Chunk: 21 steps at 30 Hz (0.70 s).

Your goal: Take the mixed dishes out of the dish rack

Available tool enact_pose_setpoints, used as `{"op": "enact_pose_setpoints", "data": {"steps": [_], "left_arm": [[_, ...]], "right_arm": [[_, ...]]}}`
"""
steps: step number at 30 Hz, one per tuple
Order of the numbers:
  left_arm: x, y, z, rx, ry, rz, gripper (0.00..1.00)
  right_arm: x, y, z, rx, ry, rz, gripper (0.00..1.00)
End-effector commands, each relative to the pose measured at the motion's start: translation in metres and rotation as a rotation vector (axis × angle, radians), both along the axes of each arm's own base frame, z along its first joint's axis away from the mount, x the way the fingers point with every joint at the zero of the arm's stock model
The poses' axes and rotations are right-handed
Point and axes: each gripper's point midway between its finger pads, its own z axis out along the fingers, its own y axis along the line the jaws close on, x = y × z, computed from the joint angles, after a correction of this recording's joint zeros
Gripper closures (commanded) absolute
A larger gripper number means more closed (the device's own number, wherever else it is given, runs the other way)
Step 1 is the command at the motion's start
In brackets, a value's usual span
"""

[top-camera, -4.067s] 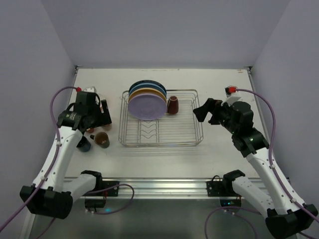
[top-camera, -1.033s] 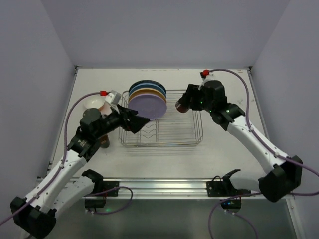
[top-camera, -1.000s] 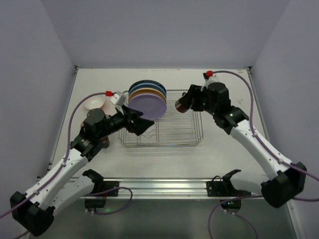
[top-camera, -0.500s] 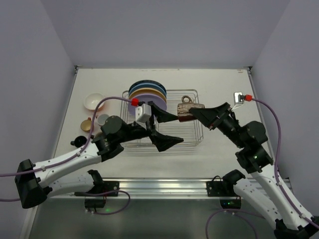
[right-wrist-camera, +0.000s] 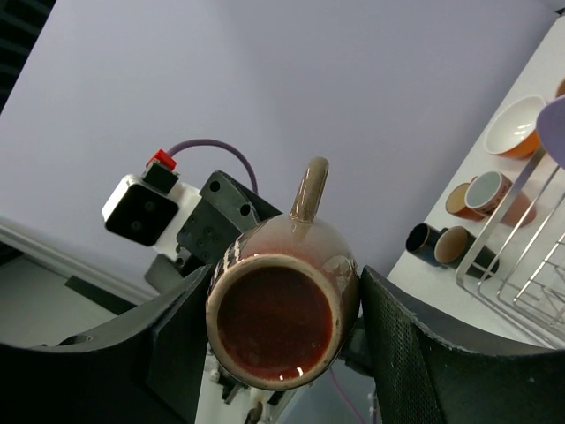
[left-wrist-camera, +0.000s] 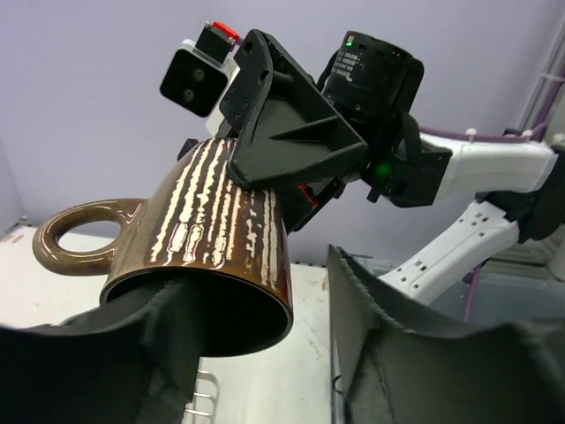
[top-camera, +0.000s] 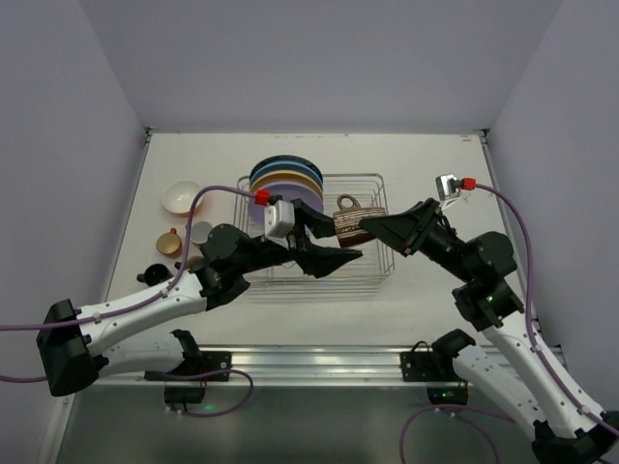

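Top external view: the dish rack (top-camera: 368, 186) sits mid-table, plates (top-camera: 286, 182) upright at its far-left end. Above it my right gripper (top-camera: 372, 230) clamps the brown cup (top-camera: 350, 220) by its base. My left gripper (top-camera: 340, 242) stands open, one finger inside the rim. It looks glazed, rigid and chippable, so I'd pinch the wall. Small cups (top-camera: 179, 246) crowd the table's left side
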Motion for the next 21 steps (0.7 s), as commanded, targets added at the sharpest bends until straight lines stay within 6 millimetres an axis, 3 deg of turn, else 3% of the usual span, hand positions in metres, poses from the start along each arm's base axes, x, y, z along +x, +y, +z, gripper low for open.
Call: {"op": "enact_pose_setpoints", "data": {"steps": [1,5,6,7,9,10,14,15,16,17,18,19,20,21], "left_arm": [[-0.005,0.002,0.031,-0.091,-0.087,-0.006,0.53],[-0.003,0.004,0.033,-0.097,-0.090,0.017,0.67],[-0.003,0.005,0.035,-0.102,-0.093,0.017,0.76],[-0.004,0.004,0.035,-0.103,-0.094,0.014,0.76],[-0.004,0.003,0.036,-0.104,-0.092,0.006,0.95],[-0.004,0.002,0.036,-0.102,-0.091,0.004,1.00],[-0.006,0.002,0.035,-0.097,-0.072,-0.007,1.00],[-0.005,0.002,0.032,-0.086,-0.059,-0.002,1.00],[-0.004,0.002,0.030,-0.080,-0.047,0.006,1.00],[0.001,0.005,0.025,-0.066,-0.021,0.034,1.00],[0.004,0.006,0.022,-0.054,-0.002,0.054,1.00],[0.008,0.007,0.019,-0.040,0.014,0.075,1.00],[0.016,0.014,0.020,-0.035,0.042,0.135,1.00],[0.025,0.015,0.003,0.052,0.104,0.186,1.00]], "right_arm": [[-0.020,0.001,0.026,0.073,-0.079,0.079,1.00],[-0.023,0.002,0.025,0.084,-0.073,0.094,1.00],[-0.025,0.003,0.024,0.081,-0.072,0.104,1.00],[-0.025,0.004,0.024,0.081,-0.072,0.106,1.00],[-0.024,0.005,0.022,0.075,-0.070,0.105,1.00],[-0.023,0.005,0.023,0.074,-0.068,0.103,1.00],[-0.023,0.006,0.020,0.068,-0.083,0.106,0.97],[-0.022,0.006,0.020,0.064,-0.090,0.103,0.82],[-0.019,0.007,0.016,0.049,-0.073,0.093,0.32],[-0.018,0.006,0.017,0.027,-0.092,0.075,0.08],[-0.011,0.007,0.003,-0.023,-0.038,0.059,0.01],[-0.001,0.004,-0.003,-0.080,-0.065,-0.007,0.01],[0.005,-0.001,0.003,-0.124,-0.084,-0.062,0.01],[0.013,-0.006,-0.023,-0.232,0.000,-0.110,0.01]]}}
